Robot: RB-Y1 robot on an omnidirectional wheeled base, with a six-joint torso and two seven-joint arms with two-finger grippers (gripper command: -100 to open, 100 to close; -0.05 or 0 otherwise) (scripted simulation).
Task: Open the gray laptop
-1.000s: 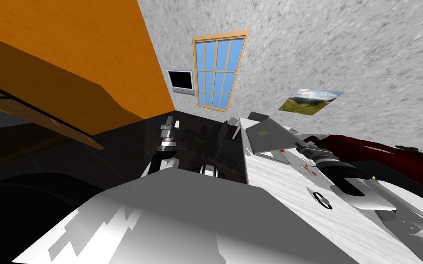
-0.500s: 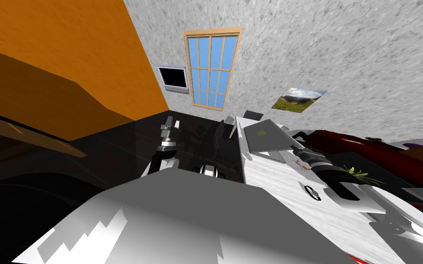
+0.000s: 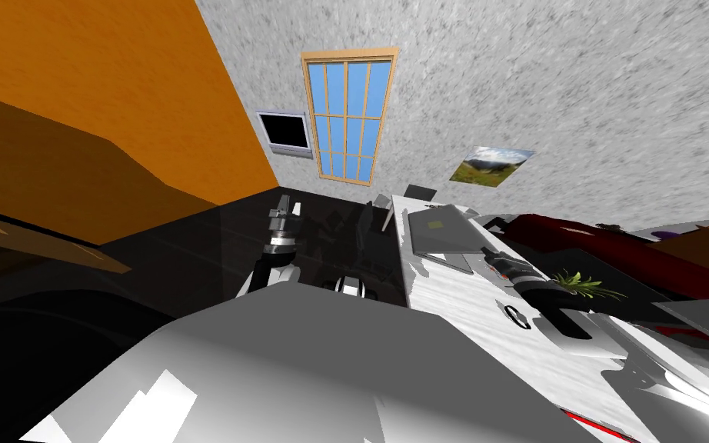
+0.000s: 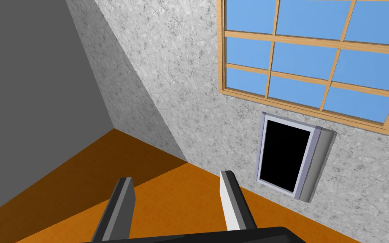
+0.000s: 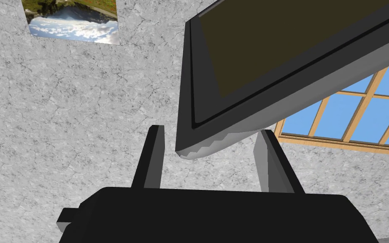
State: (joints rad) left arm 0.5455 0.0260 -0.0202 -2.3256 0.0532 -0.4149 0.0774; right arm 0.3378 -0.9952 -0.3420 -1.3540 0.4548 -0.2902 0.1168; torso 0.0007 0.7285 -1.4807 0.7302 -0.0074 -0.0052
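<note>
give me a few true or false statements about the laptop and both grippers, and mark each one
1. The right gripper is open, with a corner of the lid of the laptop between its fingers. True.
2. The left gripper is shut on the laptop. False: it is open and holds nothing. The head view shows it over the dark floor.
3. The laptop sits on a white table. True.
4. The lid lies flat shut. False: the right wrist view shows its dark screen side, so it is raised.
</note>
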